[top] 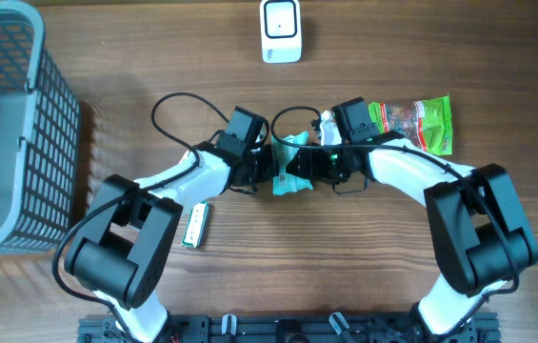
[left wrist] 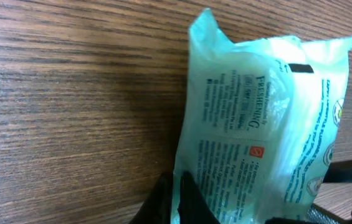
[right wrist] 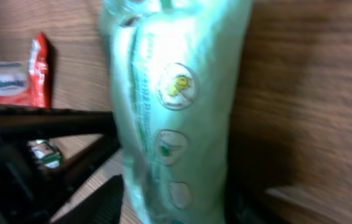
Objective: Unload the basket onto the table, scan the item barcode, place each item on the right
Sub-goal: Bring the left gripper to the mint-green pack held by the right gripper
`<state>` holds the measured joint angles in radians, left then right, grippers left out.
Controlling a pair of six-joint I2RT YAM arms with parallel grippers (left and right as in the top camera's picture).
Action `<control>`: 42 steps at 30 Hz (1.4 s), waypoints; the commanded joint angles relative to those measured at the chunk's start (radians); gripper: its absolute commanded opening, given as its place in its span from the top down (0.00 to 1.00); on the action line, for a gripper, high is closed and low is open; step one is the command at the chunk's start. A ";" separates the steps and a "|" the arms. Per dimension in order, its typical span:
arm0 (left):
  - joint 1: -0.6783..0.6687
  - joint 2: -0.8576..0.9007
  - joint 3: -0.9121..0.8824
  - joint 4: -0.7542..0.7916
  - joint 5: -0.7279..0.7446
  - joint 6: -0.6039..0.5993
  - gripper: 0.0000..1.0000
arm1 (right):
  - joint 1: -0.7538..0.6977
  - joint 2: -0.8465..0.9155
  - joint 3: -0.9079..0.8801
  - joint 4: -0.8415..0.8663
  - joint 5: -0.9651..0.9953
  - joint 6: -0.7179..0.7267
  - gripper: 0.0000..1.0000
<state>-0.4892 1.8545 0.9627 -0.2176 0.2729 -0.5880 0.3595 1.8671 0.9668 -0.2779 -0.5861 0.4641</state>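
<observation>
Closest to the arm bases, a small stick packet (top: 197,226) lies flat on the wooden table (top: 392,286), just inside the left arm's elbow and apart from everything else. Further in, both arms bend toward the table's middle and meet at a pale green wipes pack (top: 292,186), the task item, sitting between the two wrists. The left gripper (top: 274,171) is closed tight on the pack; the left wrist view shows a dark finger (left wrist: 163,202) pinching the pack's (left wrist: 256,124) lower edge, with the printed text side facing that camera. The right gripper (top: 299,170) comes in from the opposite side. In the right wrist view the pack (right wrist: 176,93) stands between the fingers, one dark finger (right wrist: 104,199) just beside its left face. That view is blurred, so cannot tell if this gripper is actually squeezing it or only flanking it. Cannot tell if the pack touches the tabletop. Also in the right wrist view, a red-and-white packet (right wrist: 4,84) shows off to the left. Just beyond the right wrist lies a green snack bag (top: 416,122), flat. A black cable (top: 169,100) loops behind the left wrist. At the far edge, centre, a white scanner (top: 280,30), well apart from the pack. A grey mesh basket (top: 54,124) fills the far left side.
</observation>
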 commanded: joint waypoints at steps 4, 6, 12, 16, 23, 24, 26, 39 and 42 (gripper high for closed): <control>-0.005 0.039 -0.001 0.002 0.007 -0.003 0.96 | 0.008 -0.007 -0.018 0.103 -0.013 0.009 0.43; -0.005 0.039 -0.001 0.002 0.007 -0.003 0.96 | 0.008 -0.007 -0.018 0.097 -0.006 0.009 0.47; 0.008 0.033 0.001 0.013 0.007 -0.003 0.96 | 0.032 -0.013 -0.016 -0.018 -0.020 -0.056 0.36; 0.036 -0.030 0.001 -0.003 0.008 -0.002 0.91 | 0.007 -0.015 0.016 -0.008 -0.010 -0.106 0.24; 0.033 -0.083 0.001 -0.029 0.008 -0.002 0.91 | -0.034 -0.015 0.018 0.039 0.027 -0.090 0.19; 0.027 -0.083 0.001 -0.028 0.007 -0.003 0.91 | -0.034 -0.015 0.017 0.038 0.036 -0.086 0.19; 0.010 -0.071 0.001 -0.020 0.007 -0.003 0.91 | -0.034 -0.014 0.014 0.040 0.037 -0.068 0.23; -0.026 -0.008 0.001 -0.014 -0.020 -0.003 0.92 | 0.013 -0.008 -0.027 0.071 0.035 -0.024 0.41; -0.026 -0.008 0.001 -0.014 -0.019 -0.003 0.92 | 0.071 -0.008 -0.027 0.120 0.032 -0.027 0.42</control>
<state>-0.5125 1.8217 0.9623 -0.2279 0.2768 -0.5884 0.3855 1.8519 0.9504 -0.1867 -0.5369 0.4412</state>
